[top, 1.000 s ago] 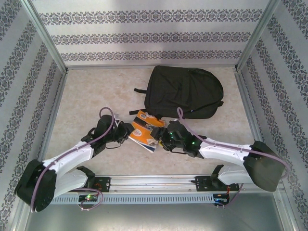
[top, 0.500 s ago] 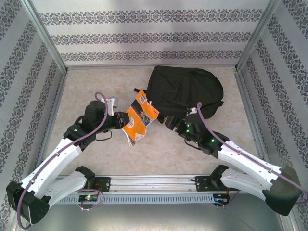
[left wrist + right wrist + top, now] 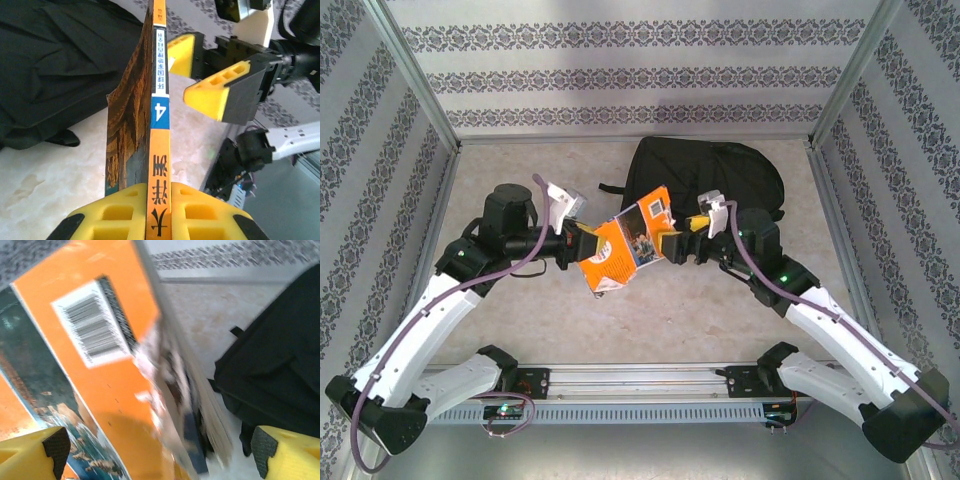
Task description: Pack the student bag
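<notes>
The student bag (image 3: 705, 190) is a large black backpack lying flat at the back of the table, also seen in the left wrist view (image 3: 60, 65) and the right wrist view (image 3: 280, 365). An orange book (image 3: 625, 240) hangs in the air just in front of it. My left gripper (image 3: 588, 243) is shut on the book's spine (image 3: 160, 150), one yellow finger on each side (image 3: 160, 187). My right gripper (image 3: 676, 243) is open at the book's opposite edge (image 3: 197, 75). In its own view (image 3: 157, 442) the barcoded cover (image 3: 100, 340) and the fanned pages sit between its fingers, untouched.
The table (image 3: 520, 190) has a beige marbled top, boxed in by patterned walls (image 3: 640, 70) with metal posts at the corners. A metal rail (image 3: 640, 378) runs along the near edge between the arm bases. Bare tabletop lies to the left and in front of the bag.
My left gripper has lifted the book off the table and carried it up and back toward the bag. My right gripper opened wider, rose, and now faces the book's right edge.
</notes>
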### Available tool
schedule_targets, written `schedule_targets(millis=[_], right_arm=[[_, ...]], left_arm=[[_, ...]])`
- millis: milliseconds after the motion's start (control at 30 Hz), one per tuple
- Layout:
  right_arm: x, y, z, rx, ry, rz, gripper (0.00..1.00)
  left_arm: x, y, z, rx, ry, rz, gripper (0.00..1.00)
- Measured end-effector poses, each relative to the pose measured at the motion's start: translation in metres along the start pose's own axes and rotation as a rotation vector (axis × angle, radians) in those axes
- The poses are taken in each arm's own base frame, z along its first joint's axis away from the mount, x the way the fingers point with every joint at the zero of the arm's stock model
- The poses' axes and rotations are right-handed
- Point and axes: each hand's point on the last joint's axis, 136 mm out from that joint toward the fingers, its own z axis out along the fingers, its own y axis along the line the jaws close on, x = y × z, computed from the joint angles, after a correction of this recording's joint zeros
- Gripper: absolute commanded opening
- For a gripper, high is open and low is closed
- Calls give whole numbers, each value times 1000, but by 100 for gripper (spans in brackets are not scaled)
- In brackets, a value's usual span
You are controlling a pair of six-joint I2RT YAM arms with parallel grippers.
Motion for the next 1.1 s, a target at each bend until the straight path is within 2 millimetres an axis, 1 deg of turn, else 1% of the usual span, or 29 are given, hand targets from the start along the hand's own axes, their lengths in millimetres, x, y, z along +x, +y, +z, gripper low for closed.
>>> schedule_targets(millis=[67,167,233,300,367,433,600,700,733,767,833,867,900,933,967,1067,1100], right_arm=[[0,1,3,-24,7,-98,94],[0,-8,8,-24,35,-177,92],[-2,-10,7,-35,41,-211,91],[-6,-8,4,-60,33,-238,90],[-9,-2,-2,-99,21,-261,89],[-11,10,-8,-160,6,-277,87],[-11,42,-19,-347,-11,-293,75],[-10,56,-23,-447,-6,-275,63],[-10,61,-24,-480,-2,-263,57],[-10,65,-25,-509,2,-249,47],[-10,70,-27,-547,9,-229,24],[-9,70,-28,-557,11,-214,13],[-10,71,-29,-565,9,-205,3],[-9,72,-30,-575,11,-189,0],[-8,73,-31,-577,13,-176,0],[-8,73,-33,-571,3,-155,0],[-8,73,-34,-570,0,-145,0]], left_arm=[[2,-4,7,67,24,-1,0],[4,-10,16,147,49,-10,0],[4,-12,17,176,48,-6,0],[2,-17,14,208,40,8,0],[0,-25,11,243,30,30,0],[0,-32,7,274,26,44,0],[-1,-43,1,328,18,72,0],[0,-46,0,345,19,79,0],[0,-47,0,350,20,80,0],[0,-47,-1,352,19,83,0],[0,-47,-1,348,19,82,0],[-1,-45,-1,341,16,81,0],[-1,-44,-1,335,13,81,0],[-2,-42,-2,330,10,80,0],[-2,-42,-2,331,10,79,2],[-3,-42,-2,331,8,76,24],[-4,-41,-2,325,5,77,30]])
